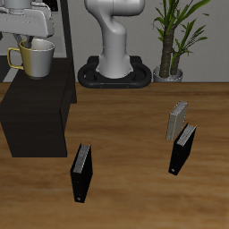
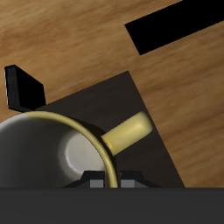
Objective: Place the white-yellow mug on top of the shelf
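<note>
Item: white-yellow mug (image 1: 38, 59), cream body, yellow handle, upright, carried in the upper left of the exterior frame. Holder: pincer (image 1: 36, 43), closed on the mug's rim from above, fingers straight down onto it. Position: mug hung directly over the shelf (image 1: 36, 112), the matte black cabinet occupying the left of the same frame; a gap appeared to remain between the mug's base and the black top, though the exact clearance could not be read. Governing relation: shelf lay straight beneath mug and pincer, so the coming move looked, by judgement, to be a plain vertical lowering with no sideways shift. Handle pointed toward the frame's left edge in the exterior view, well inside the cabinet's outline as far as could be told. Wrist view: mug (image 2: 61, 157) seen from above, pale grey interior, handle running toward the shelf top's edge (image 2: 131, 96), wood of the counter (image 2: 175, 114) beyond it. Other stock: two small black books standing on the counter (image 1: 125, 134) in the lower half of the exterior frame, well apart from the shelf.
</note>
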